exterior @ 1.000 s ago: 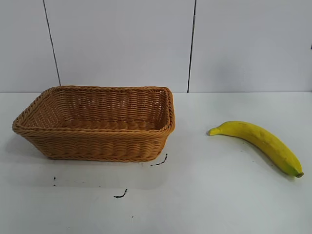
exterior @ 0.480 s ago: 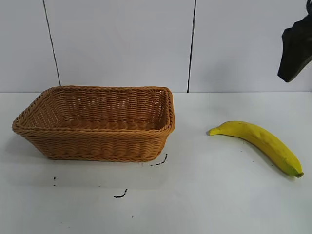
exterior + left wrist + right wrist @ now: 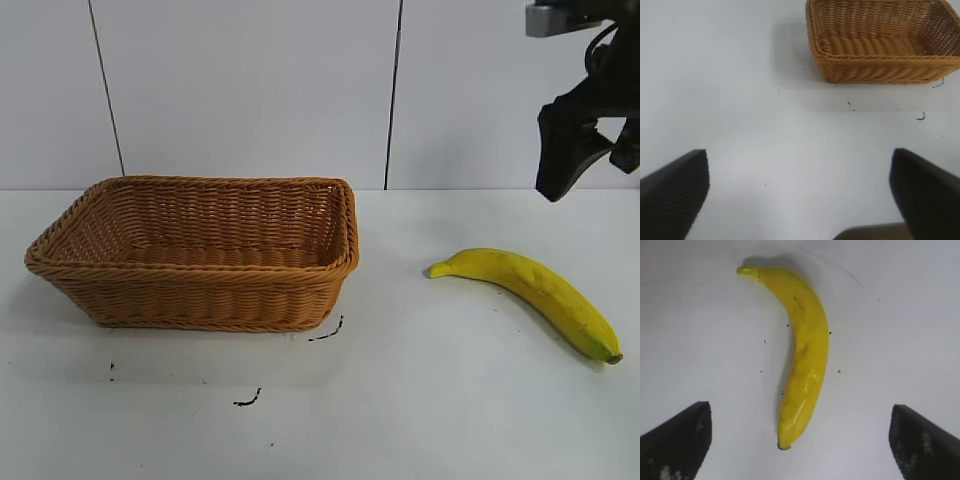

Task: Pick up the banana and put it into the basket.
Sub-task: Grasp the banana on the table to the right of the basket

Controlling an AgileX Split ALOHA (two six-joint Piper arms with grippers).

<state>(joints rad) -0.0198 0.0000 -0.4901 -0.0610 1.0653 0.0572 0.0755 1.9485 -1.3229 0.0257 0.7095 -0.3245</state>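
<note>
Nothing done yet. Banana (image 3: 530,288) on table (image 3: 420,400), right of frame, untouched. Basket (image 3: 200,300) at left, nothing in it. Right gripper (image 3: 585,150) upper right, above banana, jaws spread wide. Left gripper (image 3: 800,190) spread, idle. Left: grasp, carry, drop.

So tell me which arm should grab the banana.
The right. The right gripper hangs open above the banana, which lies on the table, centred in its wrist view. The left gripper, also open, sees only the basket.
</note>
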